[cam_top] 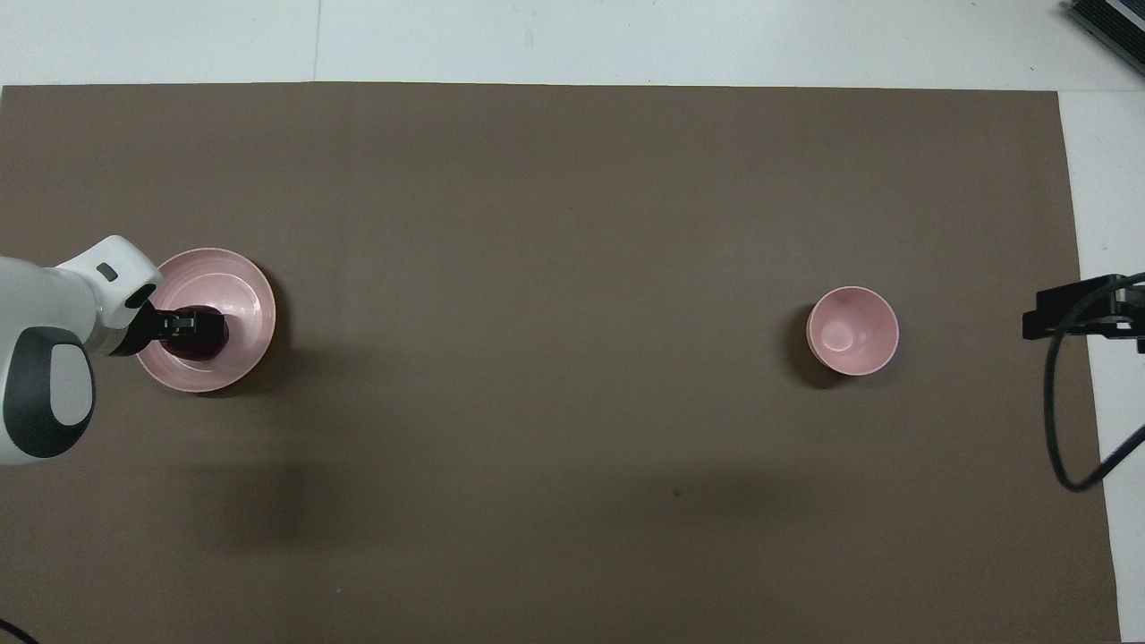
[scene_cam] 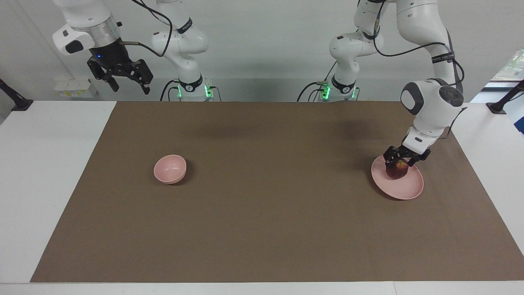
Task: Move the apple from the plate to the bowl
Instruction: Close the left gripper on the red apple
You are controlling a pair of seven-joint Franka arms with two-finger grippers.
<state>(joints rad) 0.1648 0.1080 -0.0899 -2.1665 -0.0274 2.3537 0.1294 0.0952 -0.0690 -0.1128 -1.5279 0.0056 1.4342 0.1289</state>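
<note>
Fingers (scene_cam: 389, 157) of the left gripper (scene_cam: 403, 162) down either side of the apple (scene_cam: 396, 171), pinching it or merely framing it: cannot tell. Left gripper (cam_top: 183, 324) low over the plate (scene_cam: 409, 189), pointed down, forearm rising steeply from it toward the left arm's base. Apple (cam_top: 207, 335) dark red, resting on the plate (cam_top: 241, 295), on the part of it nearer the robots, yellowish patch turned up. Plate pale pink, flat on the brown mat (scene_cam: 262, 213) covering the worktop (scene_cam: 49, 172), at the left arm's end.

Well apart from the plate, toward the right arm's end, at about the same nearness to the robots: the bowl (scene_cam: 170, 169), small, deep, pale pink, upright, nothing in it (cam_top: 852, 330). Past the bowl, off the mat's edge and high above the white worktop: right gripper (scene_cam: 127, 86), waiting, pointed down, fingers (scene_cam: 114, 84) spread apart, holding nothing.
</note>
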